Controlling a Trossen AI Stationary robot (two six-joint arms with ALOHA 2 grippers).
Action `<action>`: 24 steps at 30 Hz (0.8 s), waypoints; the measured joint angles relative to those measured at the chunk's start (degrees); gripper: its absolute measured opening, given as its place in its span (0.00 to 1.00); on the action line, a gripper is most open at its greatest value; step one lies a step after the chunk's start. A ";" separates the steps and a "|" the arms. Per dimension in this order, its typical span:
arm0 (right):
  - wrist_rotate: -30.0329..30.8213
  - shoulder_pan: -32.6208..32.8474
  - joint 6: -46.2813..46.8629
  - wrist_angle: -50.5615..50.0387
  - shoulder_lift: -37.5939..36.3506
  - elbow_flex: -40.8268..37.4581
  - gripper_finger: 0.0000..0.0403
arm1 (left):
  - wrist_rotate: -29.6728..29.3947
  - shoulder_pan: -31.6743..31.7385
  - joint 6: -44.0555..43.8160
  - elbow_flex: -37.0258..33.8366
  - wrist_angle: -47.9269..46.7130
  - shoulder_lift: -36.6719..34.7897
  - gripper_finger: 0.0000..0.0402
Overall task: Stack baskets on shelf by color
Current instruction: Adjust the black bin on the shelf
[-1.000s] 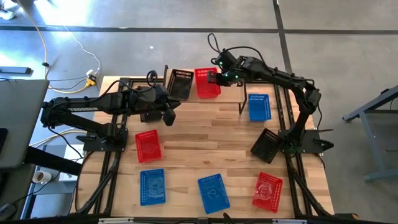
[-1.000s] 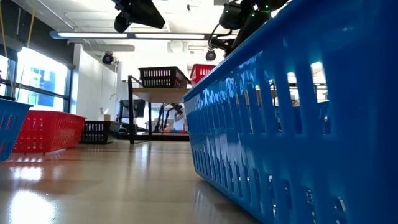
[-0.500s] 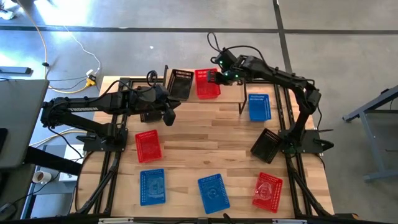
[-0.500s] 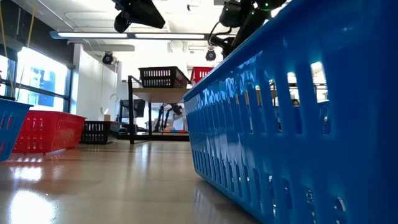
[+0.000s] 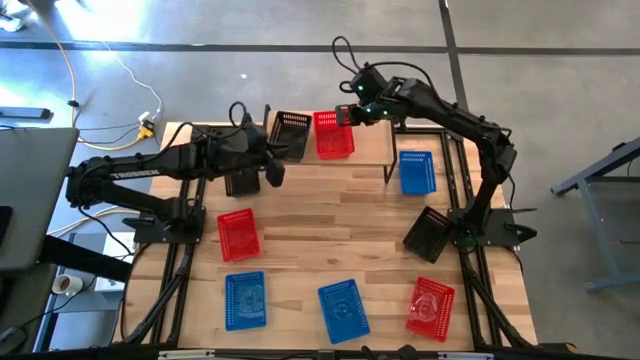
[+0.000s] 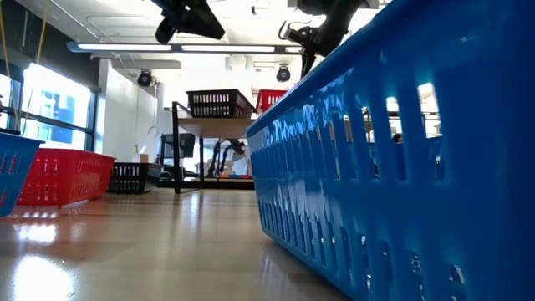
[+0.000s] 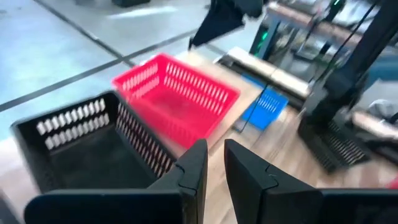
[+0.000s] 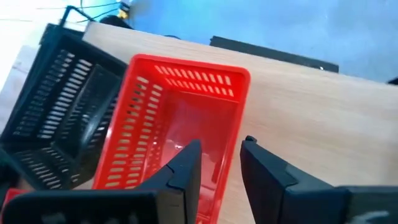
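Note:
A black basket (image 5: 290,135) and a red basket (image 5: 333,134) stand side by side on their bottoms on the shelf's wooden plank (image 5: 368,150) at the table's far edge. They also show in the low view, black (image 6: 219,103) and red (image 6: 269,98). My right gripper (image 5: 346,114) hovers over the red basket's far right rim (image 8: 205,78), fingers apart and empty. My left gripper (image 5: 272,172) hangs in front of the black basket (image 7: 81,149), a narrow gap between its fingers, holding nothing.
On the tabletop lie a blue basket (image 5: 417,172) right of the shelf, a tilted black basket (image 5: 430,233), two red baskets (image 5: 238,233) (image 5: 430,306) and two blue ones (image 5: 245,299) (image 5: 343,308). Another dark basket (image 5: 240,184) sits under my left arm. The shelf's right part is bare.
My right gripper has risen and drawn back toward the table's far edge, away from the red basket, which stays on the shelf. My left gripper has shifted a little toward the far edge, nearer the black basket.

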 joint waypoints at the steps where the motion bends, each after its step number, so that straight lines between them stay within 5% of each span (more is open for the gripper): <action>1: 0.02 0.00 -0.95 0.00 0.00 0.40 0.24 | 0.98 0.58 0.02 0.00 1.27 0.00 0.12; 24: 9.72 -0.90 -26.34 -6.58 0.02 15.58 0.24 | 8.51 12.55 0.02 4.41 7.75 1.66 0.12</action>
